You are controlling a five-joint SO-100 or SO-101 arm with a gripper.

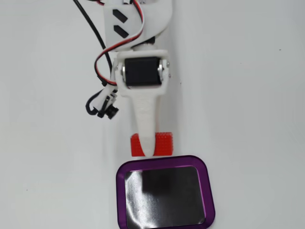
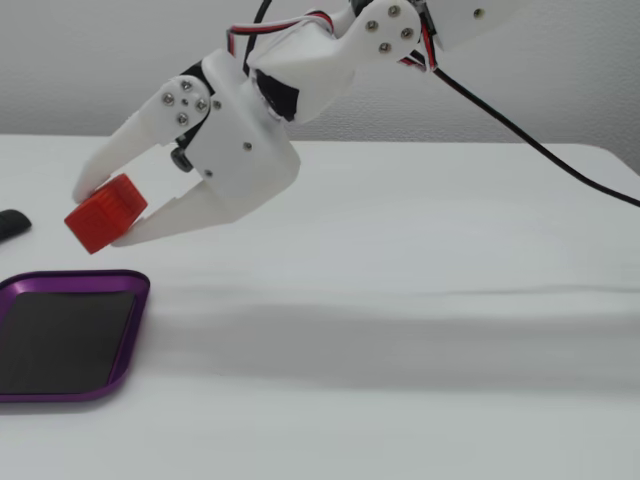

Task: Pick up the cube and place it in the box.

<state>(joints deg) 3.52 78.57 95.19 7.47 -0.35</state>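
The cube (image 1: pixel 163 143) is a small red block with a dotted texture. My white gripper (image 1: pixel 149 149) is shut on it and holds it in the air, as a fixed view from the side shows (image 2: pixel 104 214). The cube (image 2: pixel 110 209) hangs just short of the box's near edge, above the table. The box (image 1: pixel 207 186) is a shallow tray with a purple rim and a glossy dark floor, and nothing lies in it. In a fixed view from the side the box (image 2: pixel 128 330) lies at the lower left, below and left of the gripper.
The white table (image 2: pixel 420 300) stretches around the box. Red, white and black cables (image 1: pixel 97 57) hang from the arm at upper left. A small black object (image 2: pixel 12 224) lies at the left edge behind the box.
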